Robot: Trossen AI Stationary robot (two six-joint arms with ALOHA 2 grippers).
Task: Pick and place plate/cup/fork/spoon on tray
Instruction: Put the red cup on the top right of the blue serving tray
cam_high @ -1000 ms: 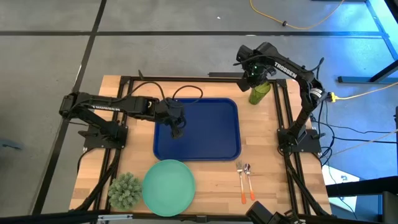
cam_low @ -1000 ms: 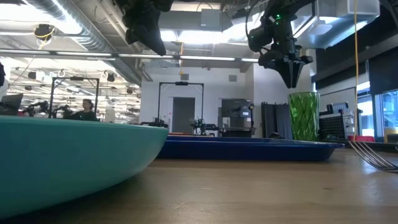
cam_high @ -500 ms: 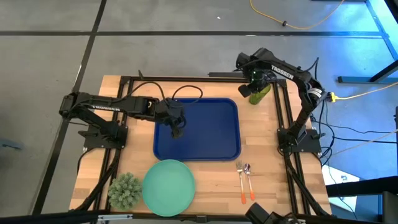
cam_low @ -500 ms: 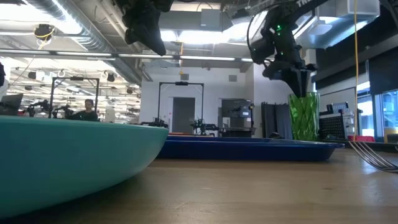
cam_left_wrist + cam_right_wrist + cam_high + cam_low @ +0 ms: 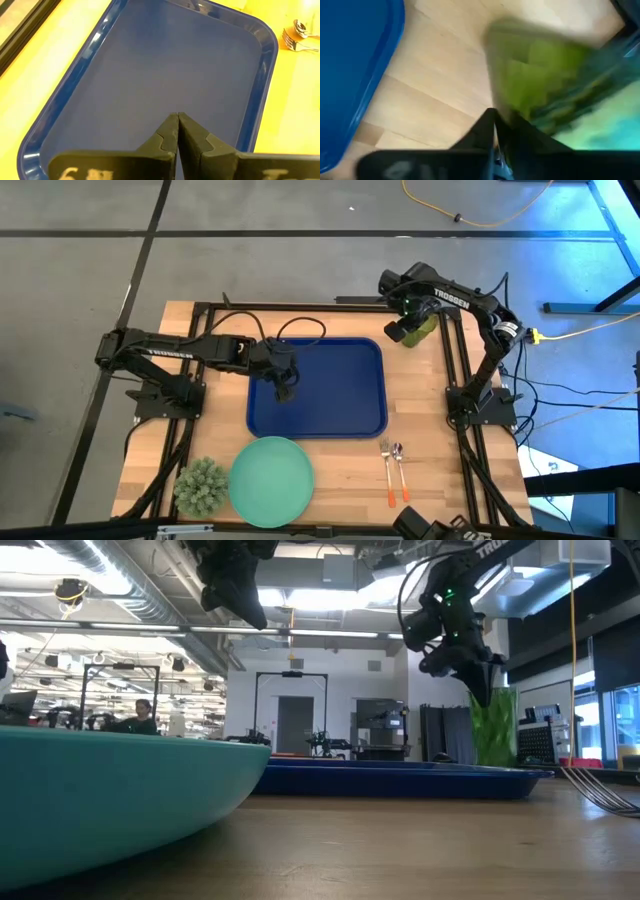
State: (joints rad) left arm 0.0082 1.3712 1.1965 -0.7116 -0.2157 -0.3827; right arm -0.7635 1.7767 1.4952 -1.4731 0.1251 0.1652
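The right pincer (image 5: pixel 400 332) is down at the cup (image 5: pixel 421 327), which stands on the bare wood near the far right corner of the tabletop (image 5: pixel 440 440), just outside the far right corner of the tray (image 5: pixel 330 415). In the right wrist view its two fingers appear pressed together against the side of the cup (image 5: pixel 540 85), so it seems closed on the cup wall, probably to lift it over the raised rim. The left pincer (image 5: pixel 284 388) hangs over the left part of the tray with its fingers closed on nothing; it waits there, I think, so it does not block the other arm. The plate (image 5: pixel 271 481) lies at the near edge. The fork (image 5: pixel 385 470) and the spoon (image 5: pixel 400 470) lie side by side near the near right corner, handles toward the near edge.
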